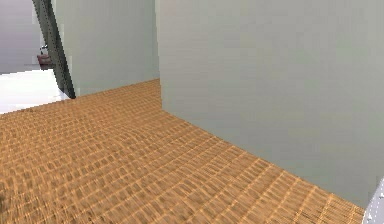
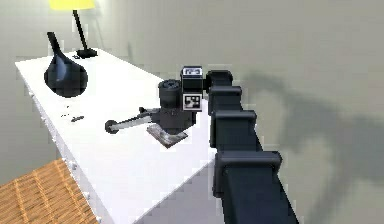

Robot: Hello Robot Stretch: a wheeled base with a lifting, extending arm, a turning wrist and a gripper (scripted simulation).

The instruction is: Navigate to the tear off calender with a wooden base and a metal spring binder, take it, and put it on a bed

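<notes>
One risk: gripper [image 2: 116, 125] skids the flat grey thing [image 2: 168, 137] across the table [image 2: 120, 175];
Hold: cannot tell whether anything is held

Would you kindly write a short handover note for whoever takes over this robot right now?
The gripper: over the white table; cannot tell whether it holds anything.
Things: a small grey square thing, possibly the calendar, lies on the table by the gripper.
Done: robot is at the table, arm extended.
Left: confirm the grasp, lift, find a bed, set the calendar on it.
</notes>
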